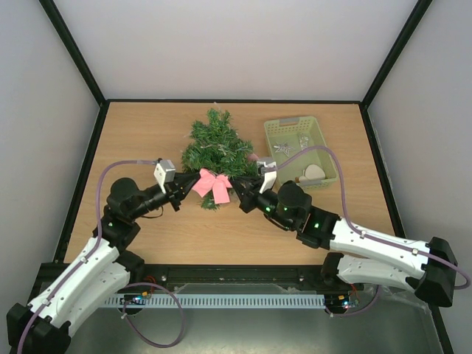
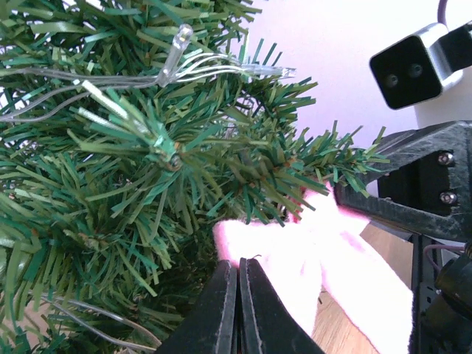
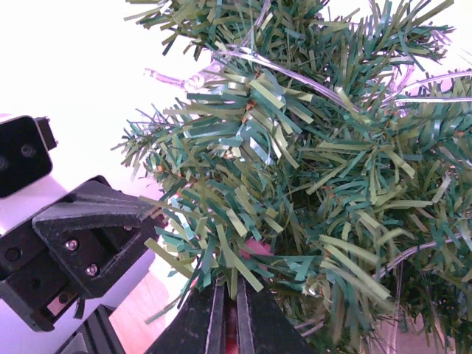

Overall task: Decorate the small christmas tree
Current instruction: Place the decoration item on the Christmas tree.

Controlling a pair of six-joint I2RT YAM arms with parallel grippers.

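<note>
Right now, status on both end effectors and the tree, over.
Left end effector shut, right end effector shut, both at pink bow. Small christmas tree mid-table. Green basket aside, not blocking.

Right pincer [image 3: 228, 291] closed on pink ribbon [image 3: 254, 247], small christmas tree [image 3: 310, 184] above

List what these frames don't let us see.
- Top view: the base of the small christmas tree, covered by its own branches and the pink bow.
- Top view: the items in the green basket, too small to identify.
- Left wrist: whether the shut left fingers pinch the bow; their tips hide the contact.
- Right wrist: what the shut right fingers meet; needles cover it.
</note>
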